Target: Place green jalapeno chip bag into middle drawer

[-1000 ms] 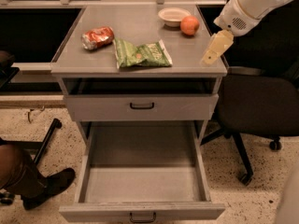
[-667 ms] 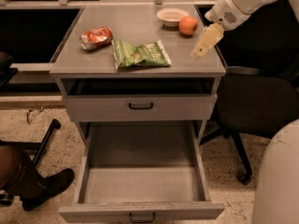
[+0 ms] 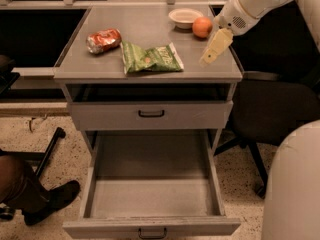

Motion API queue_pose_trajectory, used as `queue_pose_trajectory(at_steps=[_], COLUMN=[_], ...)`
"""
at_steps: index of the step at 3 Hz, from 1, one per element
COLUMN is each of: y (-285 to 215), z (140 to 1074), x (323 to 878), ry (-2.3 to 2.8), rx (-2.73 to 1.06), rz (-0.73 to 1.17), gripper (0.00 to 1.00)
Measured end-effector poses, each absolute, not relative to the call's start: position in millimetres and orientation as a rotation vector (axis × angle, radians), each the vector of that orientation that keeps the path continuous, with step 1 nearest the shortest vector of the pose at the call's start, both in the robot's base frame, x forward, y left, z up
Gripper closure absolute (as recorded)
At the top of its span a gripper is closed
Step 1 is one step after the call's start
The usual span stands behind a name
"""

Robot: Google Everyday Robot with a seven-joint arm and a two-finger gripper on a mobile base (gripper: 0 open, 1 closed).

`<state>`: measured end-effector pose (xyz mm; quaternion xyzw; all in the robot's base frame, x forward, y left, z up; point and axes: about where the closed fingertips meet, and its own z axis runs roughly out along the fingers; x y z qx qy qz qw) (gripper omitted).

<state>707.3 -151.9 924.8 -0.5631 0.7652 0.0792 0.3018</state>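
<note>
The green jalapeno chip bag (image 3: 151,58) lies flat on the grey cabinet's top (image 3: 140,29), near the middle front. The middle drawer (image 3: 154,196) is pulled wide open below, its long tray bare, with a small black handle (image 3: 152,232) on its front. My gripper (image 3: 216,46) hangs over the right part of the cabinet top, to the right of the bag and apart from it, just below the orange. It holds nothing that I can see.
A crushed orange-red soda can (image 3: 103,40) lies left of the bag. A white bowl (image 3: 185,17) and an orange (image 3: 202,27) sit at the back right. The upper drawer front (image 3: 151,114) is closed. A dark chair (image 3: 272,109) stands to the right; a person's leg and boot (image 3: 35,199) at lower left.
My gripper has moved left and inward from the cabinet's right edge to over the top, closer to the chip bag. The bag, can and drawers have not moved.
</note>
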Motion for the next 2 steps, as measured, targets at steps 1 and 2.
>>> queue_pose_trajectory(at_steps=[1, 2], y=[-104, -52], z=[900, 880], x=[720, 734], ry=[1.976, 1.908], rx=[-1.613, -1.712], rz=[0.251, 0.321], gripper=[0.00, 0.00])
